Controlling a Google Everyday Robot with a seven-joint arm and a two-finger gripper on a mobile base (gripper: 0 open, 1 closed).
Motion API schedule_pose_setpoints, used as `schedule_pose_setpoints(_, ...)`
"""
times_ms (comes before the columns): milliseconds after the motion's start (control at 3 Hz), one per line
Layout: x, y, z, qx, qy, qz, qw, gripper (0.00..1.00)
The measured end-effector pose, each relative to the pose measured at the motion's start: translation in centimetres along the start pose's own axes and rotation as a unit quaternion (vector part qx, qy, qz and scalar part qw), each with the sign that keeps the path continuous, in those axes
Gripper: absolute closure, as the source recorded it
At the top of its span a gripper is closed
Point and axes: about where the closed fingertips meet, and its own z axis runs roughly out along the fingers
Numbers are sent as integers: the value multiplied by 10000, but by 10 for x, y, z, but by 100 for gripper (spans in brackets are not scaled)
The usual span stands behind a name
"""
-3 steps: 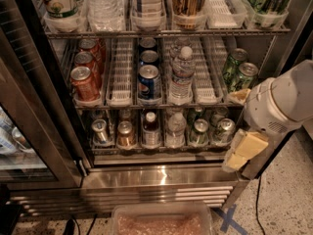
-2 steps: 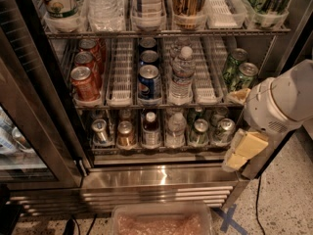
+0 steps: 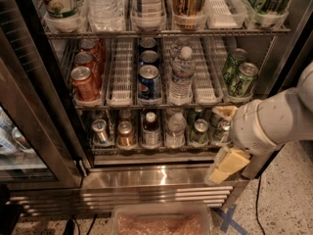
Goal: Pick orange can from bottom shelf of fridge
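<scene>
My jaws sit at about 4 o'clock in the view, low at the right front of the tall stainless-steel display fridge (image 3: 146, 179), just ahead of the right end of its lowest wire rack, the bottom shelf (image 3: 156, 150). Cream-yellow parts (image 3: 229, 164) show beneath my rounded white wrist housing (image 3: 264, 126), but I cannot tell whether the jaws are open or closed.

The small coppery orange can with a silver top (image 3: 126, 133) stands upright well off toward 9 o'clock from them, at the front of the second lane from the left. A silver-grey can (image 3: 100, 130) is just beside it at 9 o'clock and a dark bottle with a pale cap (image 3: 150, 126) at 3 o'clock, each behind a clear divider.

I judge the reach goes best if I travel left outside the shelf front, line up square with that lane, then go straight in, level, under the rack above.

My wrist covers the rightmost lane, where a can (image 3: 222, 131) shows only in part. Whatever stands behind the front row is too dim to make out.
</scene>
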Motion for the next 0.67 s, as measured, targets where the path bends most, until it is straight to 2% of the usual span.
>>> schedule_pose_setpoints(333,-13,11,38,96,-476,-89,9988,0)
schedule_pose_setpoints(667,-33,19,66,173,-888,-225,9956,0)
